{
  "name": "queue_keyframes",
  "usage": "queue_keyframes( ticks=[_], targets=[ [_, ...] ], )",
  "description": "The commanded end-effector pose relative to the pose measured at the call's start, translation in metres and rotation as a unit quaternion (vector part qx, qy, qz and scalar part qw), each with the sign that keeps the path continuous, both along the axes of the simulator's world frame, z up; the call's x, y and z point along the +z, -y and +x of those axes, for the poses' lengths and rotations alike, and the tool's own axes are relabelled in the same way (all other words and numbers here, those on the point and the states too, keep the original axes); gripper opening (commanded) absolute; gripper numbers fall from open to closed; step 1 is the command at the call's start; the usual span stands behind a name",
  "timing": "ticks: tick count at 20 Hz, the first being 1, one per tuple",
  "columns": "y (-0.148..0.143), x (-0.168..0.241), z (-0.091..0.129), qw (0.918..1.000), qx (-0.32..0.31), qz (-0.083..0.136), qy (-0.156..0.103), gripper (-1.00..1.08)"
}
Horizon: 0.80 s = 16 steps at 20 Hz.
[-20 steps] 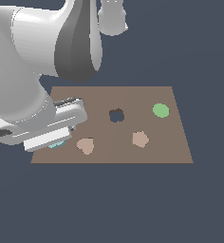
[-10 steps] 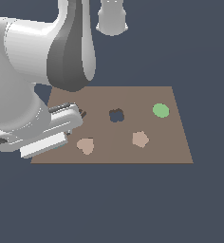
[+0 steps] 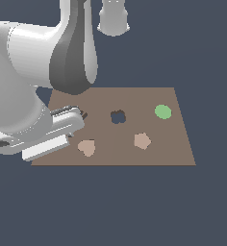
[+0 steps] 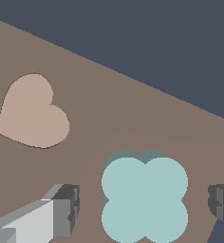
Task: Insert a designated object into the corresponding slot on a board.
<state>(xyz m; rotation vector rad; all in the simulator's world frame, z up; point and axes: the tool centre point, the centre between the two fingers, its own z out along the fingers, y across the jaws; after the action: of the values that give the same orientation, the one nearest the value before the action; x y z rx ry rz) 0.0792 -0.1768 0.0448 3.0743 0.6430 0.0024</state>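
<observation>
Lying flat on the board (image 3: 173, 144), near its corner beside a tan heart (image 4: 33, 111): the clover (image 4: 144, 199). Straddling it, end effector (image 4: 142, 209) gaping wide, gripping nothing. Descending squarely, closing evenly on opposite lobes, avoiding tilt. Slot (image 3: 118, 116) waiting mid-board.

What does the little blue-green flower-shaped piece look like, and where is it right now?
The clover piece is pale teal, flat and smooth, with four rounded lobes like a tiny flower. A thin darker edge shows along one side, so it has a little thickness. It lies flat on the brown board, between the gripper fingers, which stand apart on either side without touching it. A tan heart piece lies nearby. In the exterior view the arm hides the clover piece.
</observation>
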Motion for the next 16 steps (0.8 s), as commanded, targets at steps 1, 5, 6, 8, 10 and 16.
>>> queue_keyframes(
  ticks=[1, 5, 6, 8, 10, 16],
  targets=[
    [-0.0004, -0.0085, -0.0006, 1.0, 0.0, 0.0, -0.001, 1.0],
    [-0.0006, -0.0149, -0.0007, 1.0, 0.0, 0.0, -0.001, 1.0],
    [-0.0006, -0.0149, -0.0007, 1.0, 0.0, 0.0, -0.001, -1.0],
    [-0.0006, -0.0149, -0.0007, 1.0, 0.0, 0.0, -0.001, -1.0],
    [-0.0006, -0.0149, -0.0007, 1.0, 0.0, 0.0, -0.001, -1.0],
    [0.0001, -0.0144, -0.0008, 1.0, 0.0, 0.0, -0.001, -1.0]
  ],
)
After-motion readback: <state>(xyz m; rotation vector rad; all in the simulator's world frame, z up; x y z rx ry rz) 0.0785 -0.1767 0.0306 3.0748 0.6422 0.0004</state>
